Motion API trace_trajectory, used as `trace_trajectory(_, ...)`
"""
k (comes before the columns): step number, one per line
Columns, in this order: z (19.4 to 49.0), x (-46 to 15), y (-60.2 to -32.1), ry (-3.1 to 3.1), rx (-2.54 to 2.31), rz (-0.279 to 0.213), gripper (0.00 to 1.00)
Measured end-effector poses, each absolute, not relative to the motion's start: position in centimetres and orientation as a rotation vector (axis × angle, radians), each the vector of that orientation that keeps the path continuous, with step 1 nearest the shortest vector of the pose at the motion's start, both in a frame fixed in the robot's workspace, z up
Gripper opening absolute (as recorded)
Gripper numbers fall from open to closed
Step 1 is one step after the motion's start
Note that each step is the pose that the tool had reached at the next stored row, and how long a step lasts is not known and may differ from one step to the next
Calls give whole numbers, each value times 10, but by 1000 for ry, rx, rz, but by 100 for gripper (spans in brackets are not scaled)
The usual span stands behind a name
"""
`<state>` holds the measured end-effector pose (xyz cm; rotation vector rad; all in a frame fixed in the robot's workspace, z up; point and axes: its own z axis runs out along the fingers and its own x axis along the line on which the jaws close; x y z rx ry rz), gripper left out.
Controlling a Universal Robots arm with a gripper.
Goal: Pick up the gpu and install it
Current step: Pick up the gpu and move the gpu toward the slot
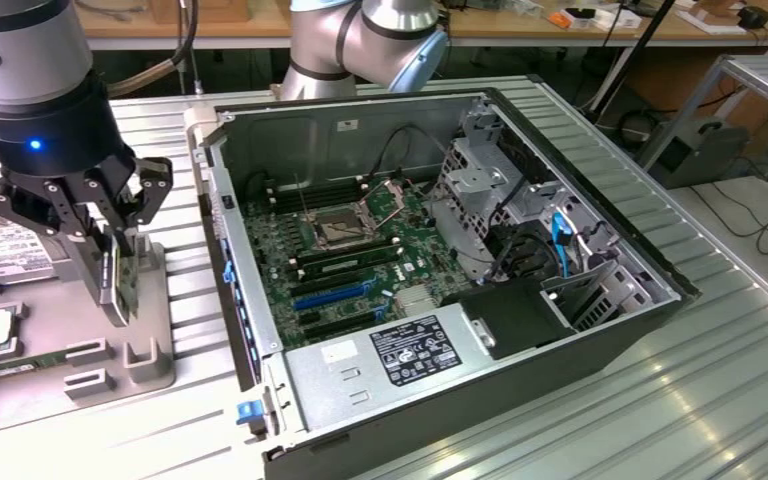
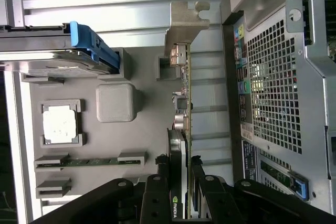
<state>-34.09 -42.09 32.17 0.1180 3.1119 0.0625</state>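
Gpu [image 1: 127,290] upright on edge above grey tray [image 1: 144,352] | end effector [image 2: 180,167] grasping it, fingers on both faces | open computer case [image 1: 304,140] at 3 o'clock, exterior view

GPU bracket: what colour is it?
The bracket on the gpu is silver-grey; wrist view shows it best.

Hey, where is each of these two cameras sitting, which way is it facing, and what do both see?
Exterior view: off the arm, high up, looking down at the open computer case and grey tray; the arm and end effector show.
Wrist view: on the wrist, looking along the end effector at the gpu it grips and the tray beyond.
Shared: end effector, gpu, tray, computer case.
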Motion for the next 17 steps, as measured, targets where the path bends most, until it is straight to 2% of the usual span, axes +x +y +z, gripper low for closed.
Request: trace_trajectory(17, 338, -341, -421, 3112, 118, 62, 27)
